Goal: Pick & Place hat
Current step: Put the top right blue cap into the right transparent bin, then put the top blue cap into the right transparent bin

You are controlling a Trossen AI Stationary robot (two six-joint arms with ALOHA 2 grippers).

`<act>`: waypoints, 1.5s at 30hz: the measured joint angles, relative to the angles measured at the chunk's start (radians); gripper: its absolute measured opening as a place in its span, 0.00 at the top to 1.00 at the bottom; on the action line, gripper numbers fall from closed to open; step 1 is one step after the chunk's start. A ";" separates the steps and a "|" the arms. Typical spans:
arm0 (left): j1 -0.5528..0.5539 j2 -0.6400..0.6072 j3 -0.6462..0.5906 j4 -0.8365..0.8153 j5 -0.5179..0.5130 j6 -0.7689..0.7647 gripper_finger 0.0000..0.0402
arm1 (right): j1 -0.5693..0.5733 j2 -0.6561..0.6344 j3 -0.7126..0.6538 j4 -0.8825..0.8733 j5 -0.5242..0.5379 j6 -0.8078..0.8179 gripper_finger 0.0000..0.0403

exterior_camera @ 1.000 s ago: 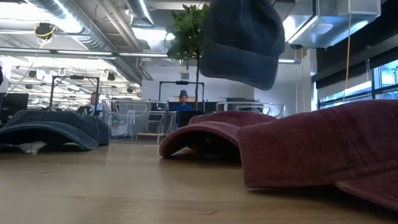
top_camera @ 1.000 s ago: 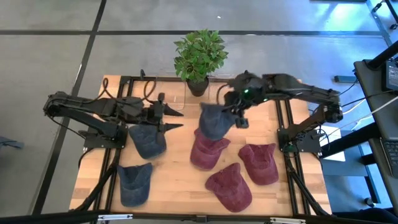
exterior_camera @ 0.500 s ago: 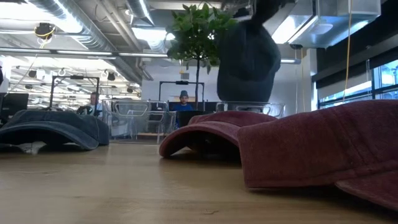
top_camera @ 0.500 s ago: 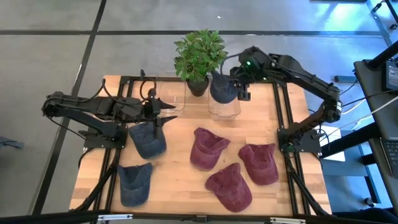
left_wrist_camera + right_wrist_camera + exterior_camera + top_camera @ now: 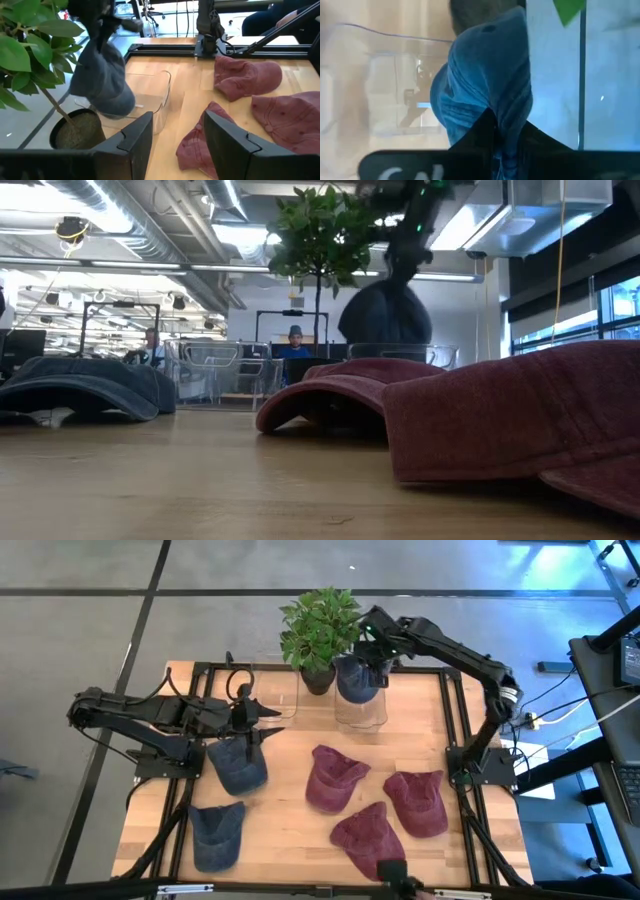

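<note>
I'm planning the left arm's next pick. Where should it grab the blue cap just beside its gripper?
Probably the raised crown of the blue cap, pinched from straight above: it lies flat on the table, so soft fabric bunches more easily than the brim. The left gripper stands open nearby.

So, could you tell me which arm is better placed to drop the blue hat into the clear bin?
The right arm. Its pincer is shut on the blue hat, hanging it over the clear bin beside the plant. The left pincer is open and empty, off near another blue hat.
</note>
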 joint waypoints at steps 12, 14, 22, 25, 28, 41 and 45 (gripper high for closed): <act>0.000 0.000 0.000 -0.016 0.003 -0.047 0.58 | -0.070 0.087 0.000 -0.001 0.000 0.001 0.78; 0.000 0.000 0.000 -0.016 0.005 -0.073 0.58 | -0.070 0.086 0.000 0.003 0.007 0.004 0.73; 0.000 0.000 0.000 -0.051 -0.042 -0.072 0.52 | -0.069 0.018 0.000 0.003 0.008 0.003 0.55; 0.000 0.000 0.000 -0.119 -0.059 -0.125 0.49 | -0.069 -0.018 0.000 0.003 0.009 0.018 0.50; 0.000 0.000 0.000 -0.256 -0.096 -0.255 0.46 | -0.069 -0.061 0.000 0.007 0.008 0.034 0.46; 0.052 0.005 -0.113 -0.711 -0.064 -0.826 0.46 | 0.000 -0.242 0.000 -0.006 -0.212 0.241 0.45; 0.097 0.006 -0.214 -0.706 0.046 -0.884 0.45 | 0.030 -0.259 0.000 -0.008 -0.211 0.274 0.45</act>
